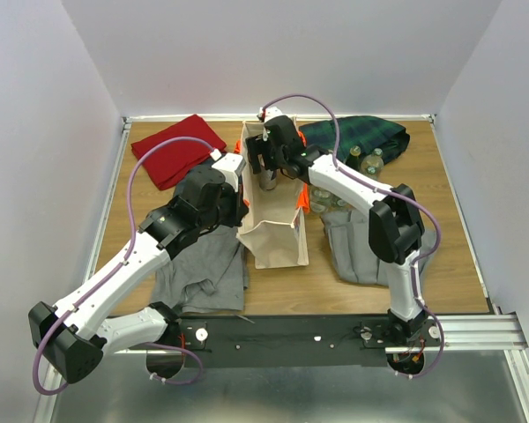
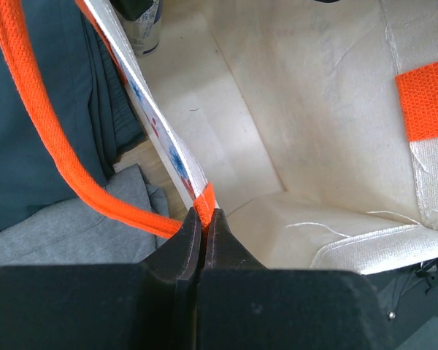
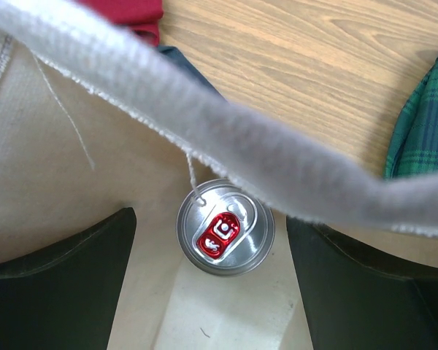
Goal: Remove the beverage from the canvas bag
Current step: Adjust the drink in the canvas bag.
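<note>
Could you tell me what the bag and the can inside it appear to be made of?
The canvas bag looks like coarse woven cotton, matte beige, with frayed threads along its hem and orange webbing handles. The can seems aluminium: a shiny brushed silver lid with a red pull tab.

Can (image 3: 225, 227) inside canvas bag (image 1: 273, 231) at far end — bag mid-table, between two garments.

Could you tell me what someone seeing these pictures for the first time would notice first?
Most striking is the beige canvas bag standing open mid-table, with the right hand poised over its far end, fingers wide on either side of a silver can with a red tab standing inside. The left hand is shut on the bag's near-left rim where the orange handle joins it.
</note>
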Robot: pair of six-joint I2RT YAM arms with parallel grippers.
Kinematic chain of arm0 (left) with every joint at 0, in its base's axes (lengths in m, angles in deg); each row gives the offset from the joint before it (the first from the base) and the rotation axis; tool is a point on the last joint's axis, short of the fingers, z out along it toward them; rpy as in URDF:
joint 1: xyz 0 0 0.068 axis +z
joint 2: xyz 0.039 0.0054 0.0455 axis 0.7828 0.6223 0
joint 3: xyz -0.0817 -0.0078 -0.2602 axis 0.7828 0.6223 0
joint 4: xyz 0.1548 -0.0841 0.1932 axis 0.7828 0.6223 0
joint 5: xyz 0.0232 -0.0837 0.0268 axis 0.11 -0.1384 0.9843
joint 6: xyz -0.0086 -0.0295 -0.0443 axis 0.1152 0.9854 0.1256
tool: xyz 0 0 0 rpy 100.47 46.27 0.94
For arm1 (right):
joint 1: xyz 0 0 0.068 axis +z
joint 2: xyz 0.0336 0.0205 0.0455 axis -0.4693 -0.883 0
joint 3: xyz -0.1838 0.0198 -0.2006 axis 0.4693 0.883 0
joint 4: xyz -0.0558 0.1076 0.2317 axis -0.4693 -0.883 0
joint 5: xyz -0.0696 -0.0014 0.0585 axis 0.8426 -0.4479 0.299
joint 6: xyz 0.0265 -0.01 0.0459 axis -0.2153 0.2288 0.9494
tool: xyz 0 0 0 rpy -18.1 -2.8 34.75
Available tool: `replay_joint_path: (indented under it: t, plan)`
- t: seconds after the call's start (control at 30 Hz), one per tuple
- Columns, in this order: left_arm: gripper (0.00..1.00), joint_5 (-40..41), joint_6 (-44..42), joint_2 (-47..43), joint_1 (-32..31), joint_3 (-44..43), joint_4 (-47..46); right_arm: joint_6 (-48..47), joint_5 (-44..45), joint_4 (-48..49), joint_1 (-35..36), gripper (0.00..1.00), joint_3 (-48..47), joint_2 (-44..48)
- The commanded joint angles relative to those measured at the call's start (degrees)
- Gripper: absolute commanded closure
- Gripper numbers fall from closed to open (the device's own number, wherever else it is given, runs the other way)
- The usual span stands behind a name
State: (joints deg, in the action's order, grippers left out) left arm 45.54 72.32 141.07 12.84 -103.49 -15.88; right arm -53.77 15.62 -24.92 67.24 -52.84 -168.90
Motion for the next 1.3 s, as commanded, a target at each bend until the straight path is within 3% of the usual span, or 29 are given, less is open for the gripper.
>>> replay_joint_path:
  t: [0.0,0.5,0.97,1.27]
  plan:
    - [1.00,-0.84,-0.42,-0.99,0.09,0.16,-1.17,0.61,0.54,-3.49,-0.31,0.09,-2.99,-1.94]
    - [1.00,-0.84,-0.33,-0.72,0.09,0.16,-1.34,1.05,0.63,-4.30,-0.22,0.11,-2.47,-2.91]
    - [1.00,-0.84,-0.51,-0.46,0.09,0.33,-1.17,1.93,1.60,-9.82,-0.31,0.13,-10.54,-8.26]
    - [1.00,-0.84,-0.60,-0.28,0.09,0.24,-1.17,1.67,2.30,-11.33,-0.22,0.14,-9.50,-7.48]
